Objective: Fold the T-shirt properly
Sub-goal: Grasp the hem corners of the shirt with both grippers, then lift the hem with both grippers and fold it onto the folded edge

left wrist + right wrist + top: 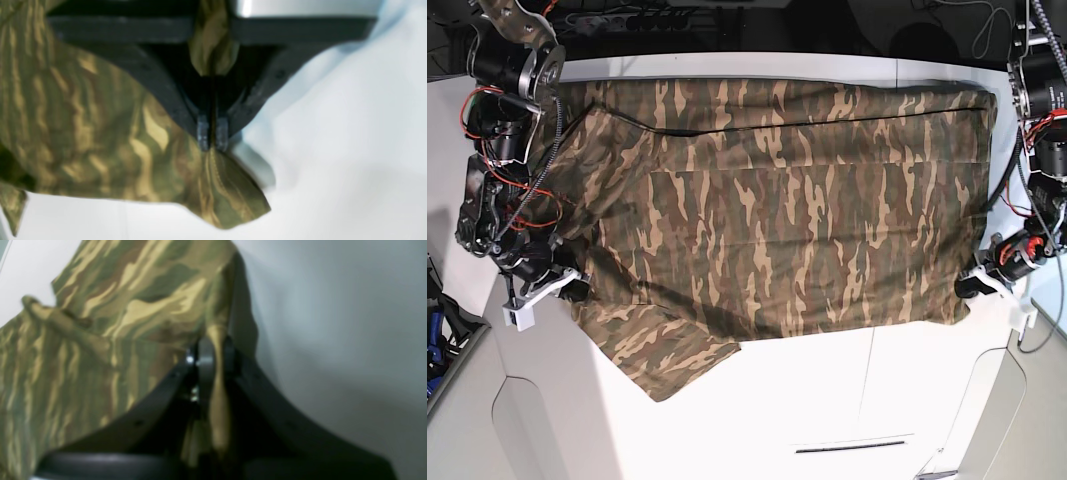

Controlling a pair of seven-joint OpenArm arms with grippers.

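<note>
While both pincers pinch cloth, the right gripper (577, 288) at lower left and the left gripper (969, 285) at lower right, the T-shirt (777, 230) stretches lengthwise across the frame, lying above both.

Black arms (502, 190) — red wiring, seemingly white mounts.

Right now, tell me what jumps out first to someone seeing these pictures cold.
The camouflage T-shirt dominates, spread wide across the white table, one sleeve hanging toward the near edge. Next come the arms at its two ends: the left gripper is clamped on a pinch of cloth at one lower corner, and the right gripper is shut on a fold near the sleeve end.
</note>
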